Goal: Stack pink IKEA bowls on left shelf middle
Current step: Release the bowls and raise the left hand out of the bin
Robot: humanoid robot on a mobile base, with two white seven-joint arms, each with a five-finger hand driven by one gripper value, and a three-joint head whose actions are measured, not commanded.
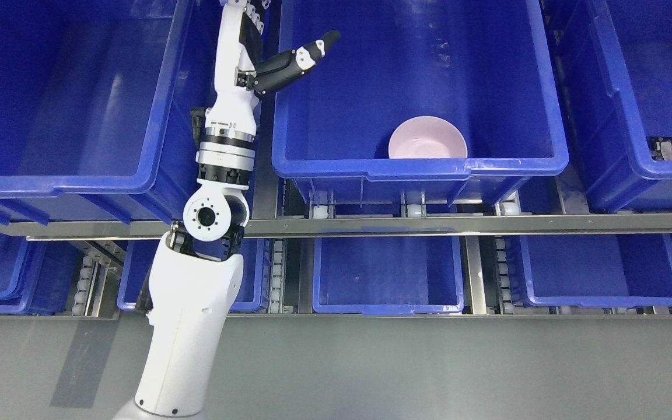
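Shelf rack of blue bins, left arm raised, one pink bowl in the middle bin.

Upper shelf carries three large blue bins: left bin (pixel 67 93) at 10 o'clock, middle bin (pixel 417 166) at 12 to 1 o'clock, right bin (pixel 633 116) at 3 o'clock. Metal shelf rail (pixel 371 224) runs across under them; smaller blue bins sit on the lower shelf (pixel 388 274) around 6 o'clock. Left arm (pixel 196 315) rises from 7 o'clock through the gap between left and middle bins. Left hand (pixel 272 55) is near 12 o'clock, thumb stretched over the middle bin's left wall; other fingers cut off by the frame top, but the hand is open. Pink bowl (pixel 427 139) sits upright inside the middle bin against its front wall, well apart from the hand.
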